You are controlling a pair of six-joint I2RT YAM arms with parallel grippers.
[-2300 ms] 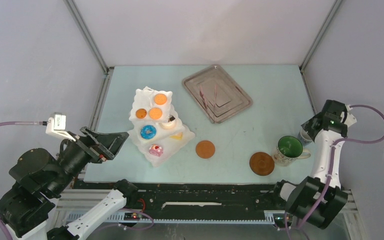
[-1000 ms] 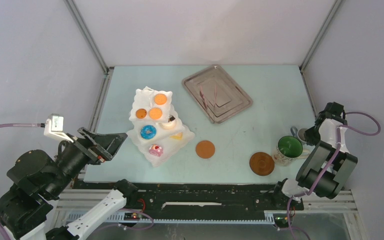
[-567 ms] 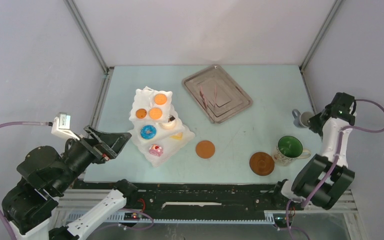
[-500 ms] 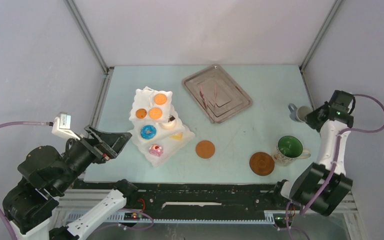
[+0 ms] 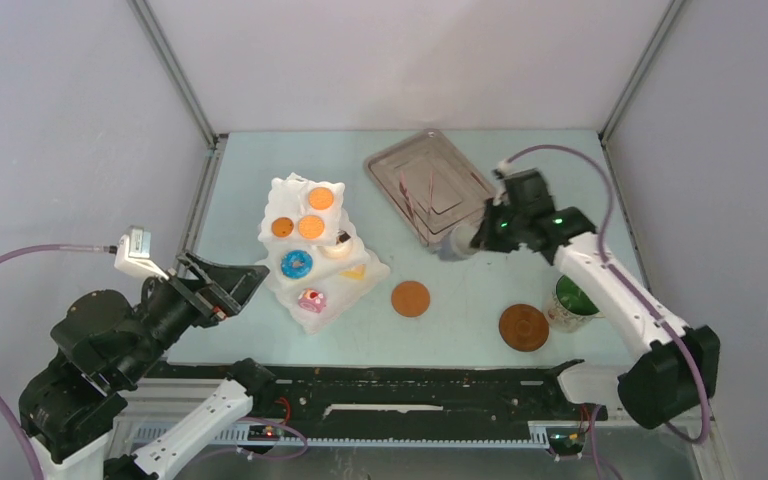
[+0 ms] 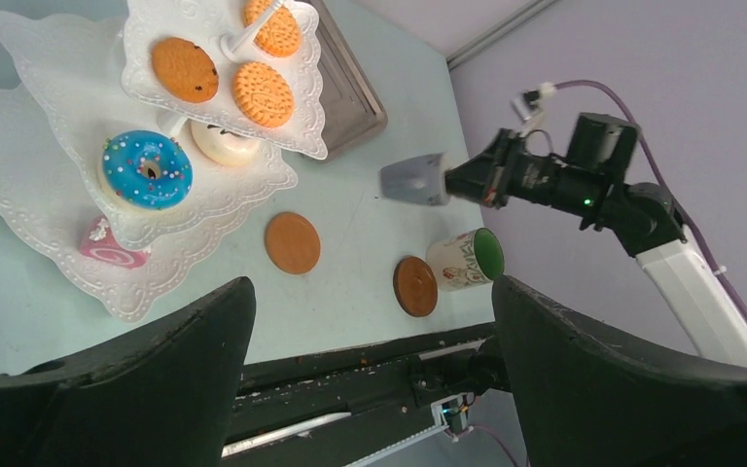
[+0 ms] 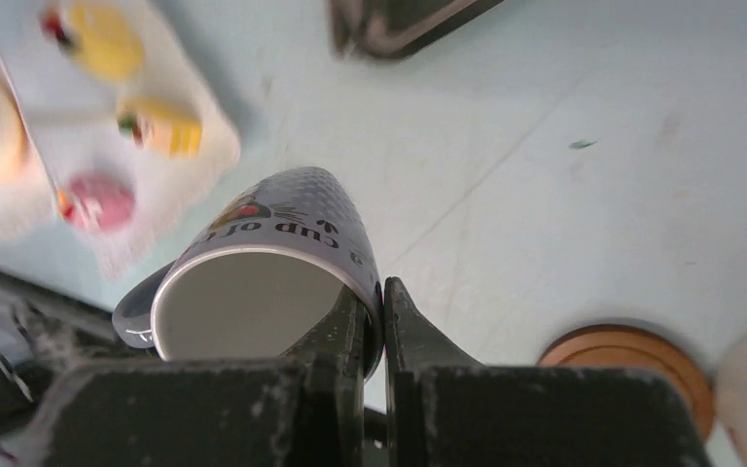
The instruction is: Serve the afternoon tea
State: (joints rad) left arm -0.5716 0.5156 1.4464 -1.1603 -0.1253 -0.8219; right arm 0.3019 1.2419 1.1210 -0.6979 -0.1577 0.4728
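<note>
The right claw [image 7: 377,302] is clenched on the rim of the cup [image 7: 282,219], one finger inside the mouth and the other pressed against the outer wall. The cup is roughly upright, its mouth facing back toward the wrist and its base pointing away. Its handle sticks out on the left side in the wrist view. In the left wrist view the cup hangs in the air, clear of the tabletop [image 5: 520,170].

From above, the cup sits at the tip of the outstretched right arm, just beside the near corner of the tray [image 5: 400,160]. A coaster [image 5: 410,298] lies near it, toward the arm bases and a little left. A second coaster [image 5: 523,327] lies further right, close to the mug [image 6: 457,268]. The mug stands upright on the tabletop, partly hidden under the right arm in the top view and well apart from the cup.

The stand [image 5: 282,188] is on the left half of the tabletop, with biscuits [image 6: 263,92] on its top tier and a blue doughnut [image 6: 146,167] on the tier below.

The left claw [image 6: 374,287] is released, its fingers spread wide. It hovers at the near left edge, facing the stand and touching nothing
</note>
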